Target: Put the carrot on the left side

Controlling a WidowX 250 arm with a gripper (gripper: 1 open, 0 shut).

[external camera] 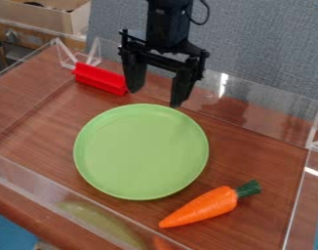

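Observation:
The carrot [209, 205] is a small orange toy with a dark green stub top. It lies on the wooden table at the front right, just off the edge of the green plate [140, 150]. My black gripper [156, 96] hangs pointing down over the plate's far edge, well behind the carrot. Its fingers [131, 74] are spread wide apart with nothing between them.
A red rectangular block [100, 77] lies at the back left beside the gripper. Clear plastic walls [268, 101] fence the wooden table on all sides. A yellowish reflection of the plate shows in the front wall. Boxes stand behind at the top left.

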